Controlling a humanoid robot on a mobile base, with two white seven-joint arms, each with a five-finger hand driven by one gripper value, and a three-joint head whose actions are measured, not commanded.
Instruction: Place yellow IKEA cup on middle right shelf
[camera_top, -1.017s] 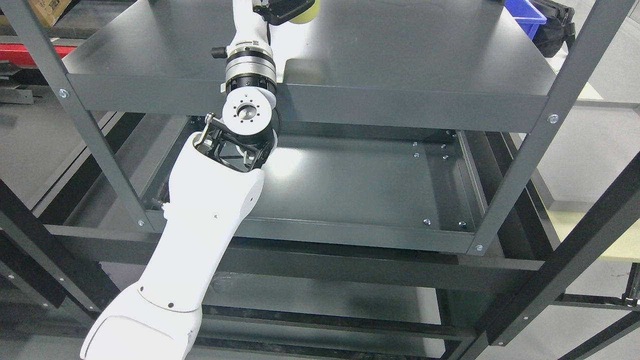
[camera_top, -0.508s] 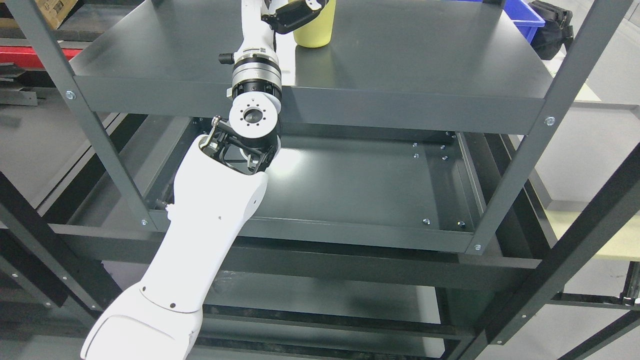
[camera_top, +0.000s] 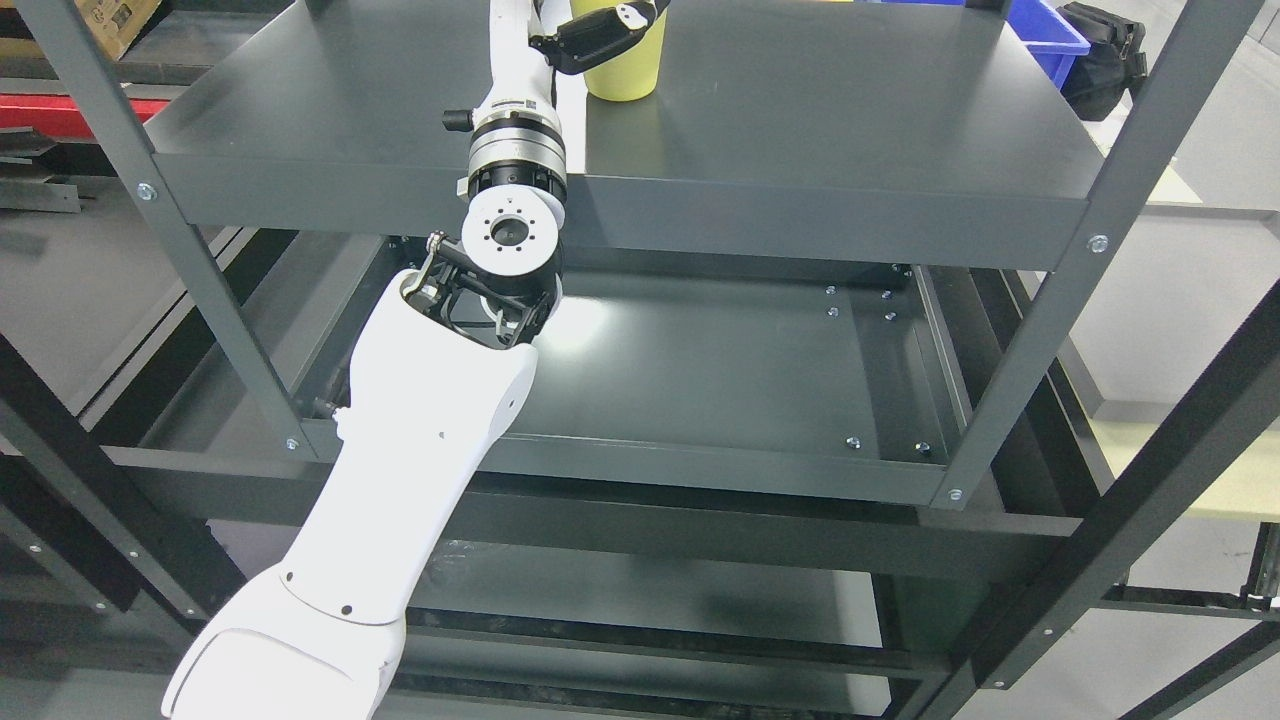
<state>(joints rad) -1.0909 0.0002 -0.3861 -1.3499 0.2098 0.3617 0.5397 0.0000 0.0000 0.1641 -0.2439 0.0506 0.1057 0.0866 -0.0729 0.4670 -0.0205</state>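
Observation:
The yellow cup (camera_top: 626, 74) stands upright at the top edge of the head view, its base on the dark grey shelf (camera_top: 820, 120), left of the shelf's middle. My left arm rises from the lower left, past the shelf's front lip. Its hand (camera_top: 600, 28) is wrapped around the cup's left side, with the dark wrist camera in front of the cup. The cup's rim is cut off by the frame's top. The right arm is out of view.
A lower grey shelf (camera_top: 720, 370) lies beneath, with bolts near its right wall. A blue bin (camera_top: 1048, 30) and a black bag (camera_top: 1105, 55) sit at the far right, a cardboard box (camera_top: 115, 18) at the far left. Slanted grey uprights (camera_top: 1120, 190) frame the shelves.
The hand and cup have come down in the picture, and the cup's base now rests on the shelf. The camera has shifted slightly.

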